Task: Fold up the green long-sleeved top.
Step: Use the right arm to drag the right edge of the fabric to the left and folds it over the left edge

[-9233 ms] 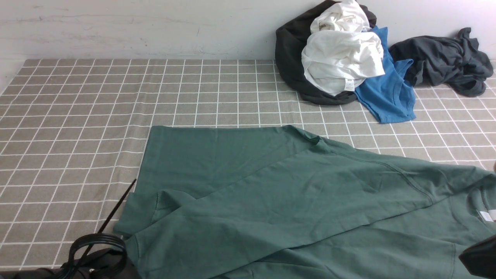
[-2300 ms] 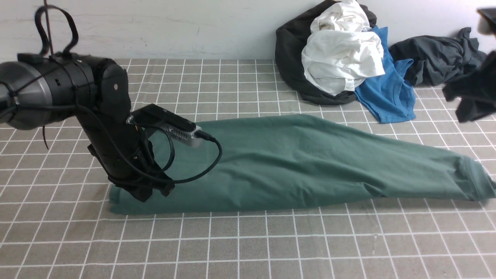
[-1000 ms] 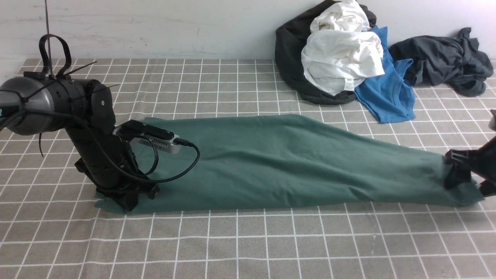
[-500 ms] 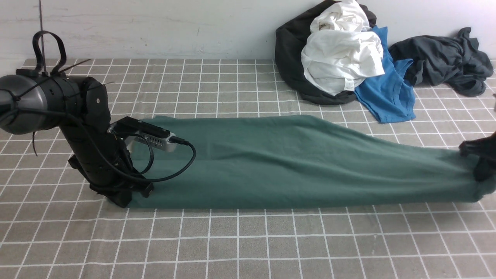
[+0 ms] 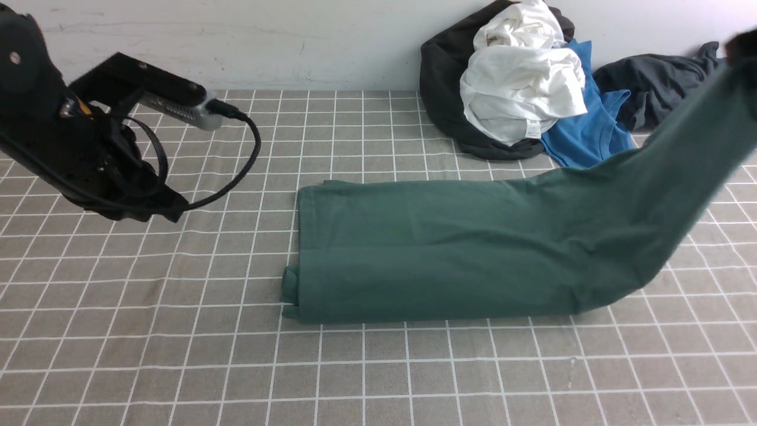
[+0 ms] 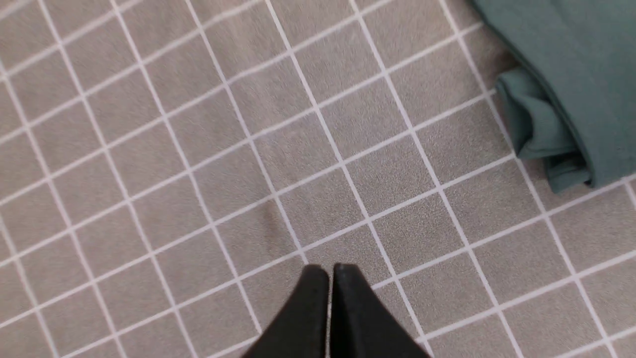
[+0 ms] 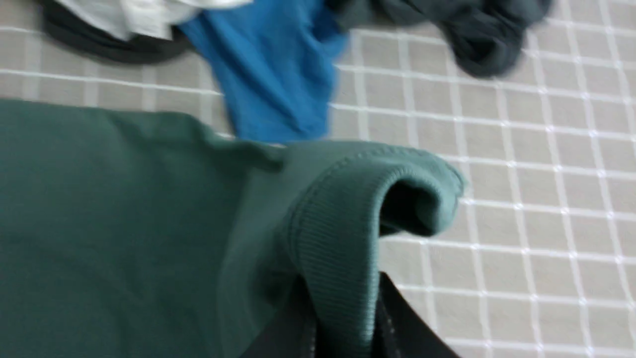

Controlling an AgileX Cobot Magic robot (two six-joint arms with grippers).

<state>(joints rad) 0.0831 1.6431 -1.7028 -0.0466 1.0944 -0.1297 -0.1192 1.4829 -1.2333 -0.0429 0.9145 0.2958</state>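
Across the middle of the table (image 5: pixel 378 378), the green long-sleeved top (image 5: pixel 449 254), folded into a long band, right end raised off the cloth toward the far right corner. Pinched between the closed jaws of the right gripper (image 7: pixel 343 318), a ribbed edge of that raised end. Over bare checks near the left edge, the left gripper (image 6: pixel 330 271), jaws pressed together on nothing, well apart from the top's folded left end.
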